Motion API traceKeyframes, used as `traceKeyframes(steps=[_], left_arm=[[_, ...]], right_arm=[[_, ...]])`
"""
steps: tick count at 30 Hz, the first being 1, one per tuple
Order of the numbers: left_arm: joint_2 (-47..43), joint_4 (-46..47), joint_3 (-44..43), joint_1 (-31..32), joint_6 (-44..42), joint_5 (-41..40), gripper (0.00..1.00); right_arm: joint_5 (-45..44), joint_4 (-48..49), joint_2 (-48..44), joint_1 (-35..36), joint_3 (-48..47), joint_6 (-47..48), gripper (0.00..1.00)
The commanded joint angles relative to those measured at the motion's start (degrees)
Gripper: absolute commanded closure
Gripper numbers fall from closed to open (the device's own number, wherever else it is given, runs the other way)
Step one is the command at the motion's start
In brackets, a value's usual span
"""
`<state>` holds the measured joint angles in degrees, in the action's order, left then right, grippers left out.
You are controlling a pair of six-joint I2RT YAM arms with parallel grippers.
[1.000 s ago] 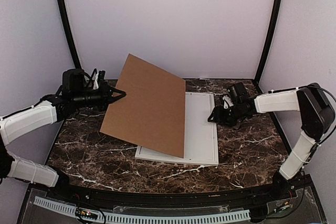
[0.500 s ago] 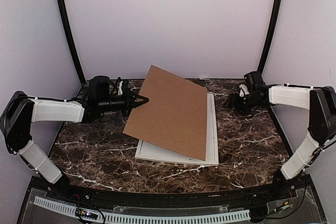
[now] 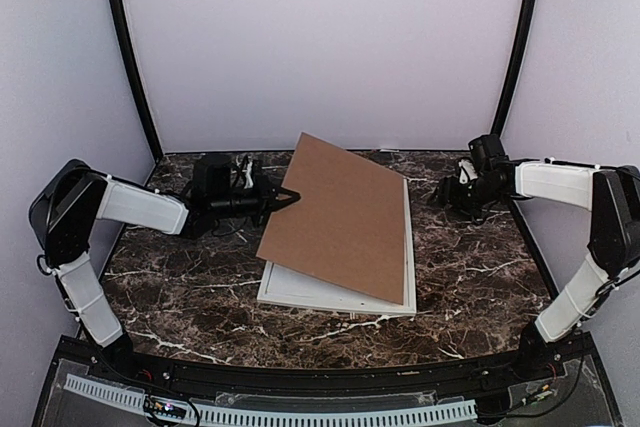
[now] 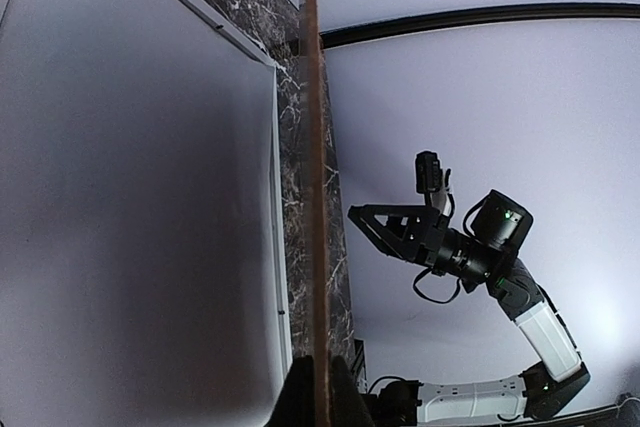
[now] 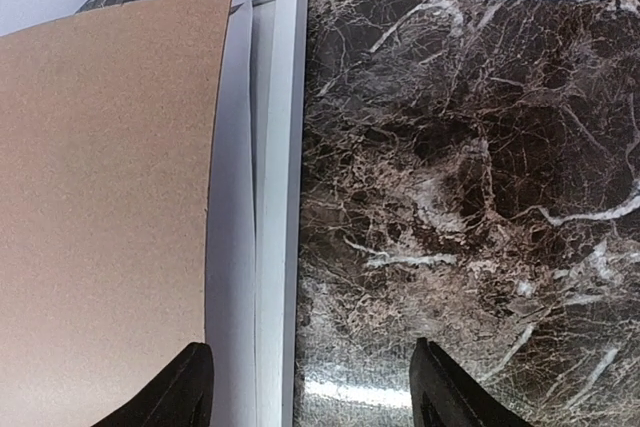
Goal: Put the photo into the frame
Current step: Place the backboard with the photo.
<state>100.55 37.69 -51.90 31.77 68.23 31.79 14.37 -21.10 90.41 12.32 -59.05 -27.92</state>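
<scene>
With left gripper (image 3: 292, 195) pinching the cardboard sheet (image 3: 345, 217) — right gripper (image 5: 312, 379) spread, empty — we should lower it squarely inside the frame (image 3: 300, 294).

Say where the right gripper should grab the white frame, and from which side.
On the frame, probably the long right rail, coming from the right. The cardboard leans over most of it, but that rail lies bare, thin and raised, next to the open right gripper.

l arm (image 3: 140, 209) & r arm (image 3: 555, 182): white shells, black joints, black cables.
</scene>
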Motion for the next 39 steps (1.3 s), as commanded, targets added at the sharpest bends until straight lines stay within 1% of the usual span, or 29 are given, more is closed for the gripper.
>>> traceKeyframes(steps=[1, 15, 39], left_arm=[[-0.6, 7.2, -2.5, 0.4, 0.7, -1.3, 1.00], [2.8, 7.7, -3.4, 1.7, 1.2, -3.3, 1.00], [5.1, 7.3, -2.9, 2.9, 0.3, -5.0, 1.00]], right_arm=[[0.9, 0.2, -0.5, -0.3, -0.7, 0.8, 0.32], [1.1, 1.3, -0.2, -0.5, 0.9, 0.9, 0.32], [1.3, 1.2, -0.3, -1.0, 1.9, 1.6, 0.32]])
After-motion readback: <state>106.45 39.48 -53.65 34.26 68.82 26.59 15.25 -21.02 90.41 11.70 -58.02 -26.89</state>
